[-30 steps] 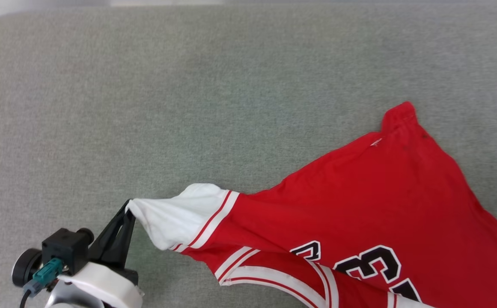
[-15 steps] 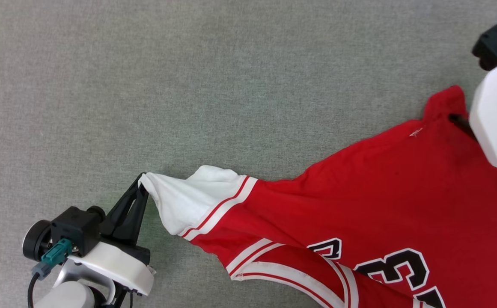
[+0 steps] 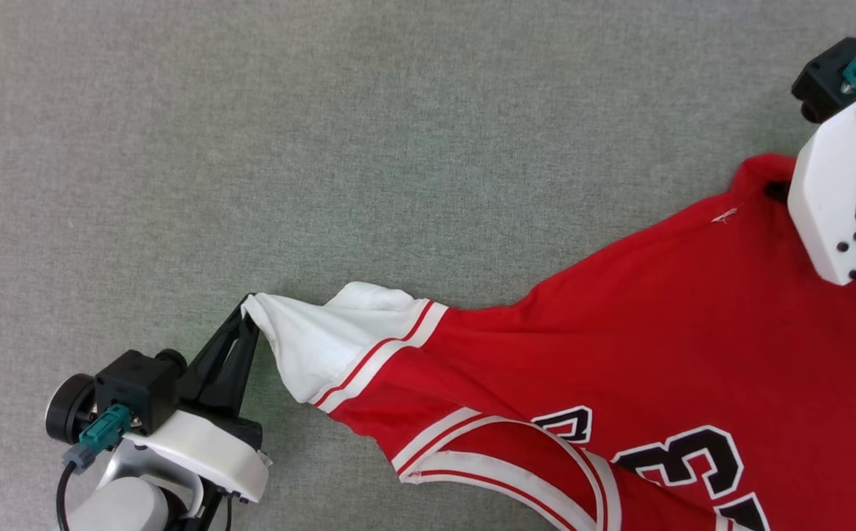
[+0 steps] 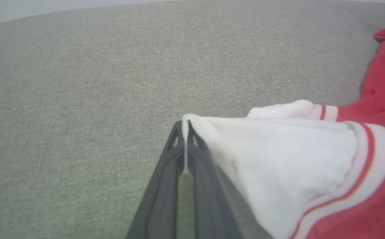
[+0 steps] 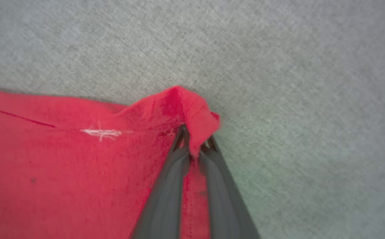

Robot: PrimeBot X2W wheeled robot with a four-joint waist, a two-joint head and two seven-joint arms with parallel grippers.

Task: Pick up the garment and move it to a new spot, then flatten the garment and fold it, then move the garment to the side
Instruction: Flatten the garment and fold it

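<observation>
The garment (image 3: 619, 346), a red jersey with white sleeves and black lettering, lies spread over the lower right of the head view. My left gripper (image 3: 248, 308) is shut on the tip of its white sleeve (image 4: 278, 156), which is pulled taut to the left; in the left wrist view the left gripper (image 4: 184, 124) pinches the sleeve's edge. My right gripper (image 3: 776, 190) is at the garment's far red corner. In the right wrist view the right gripper (image 5: 195, 141) has its fingers closed on a raised fold of that red corner (image 5: 185, 106).
A grey-green woven surface (image 3: 324, 147) lies under everything and stretches wide to the left and the far side of the garment. The garment's lower part runs off the head view's bottom edge.
The head view shifted early on. My right arm came in from the right over the red corner and its fingers closed on it. The left gripper kept its hold on the sleeve.
</observation>
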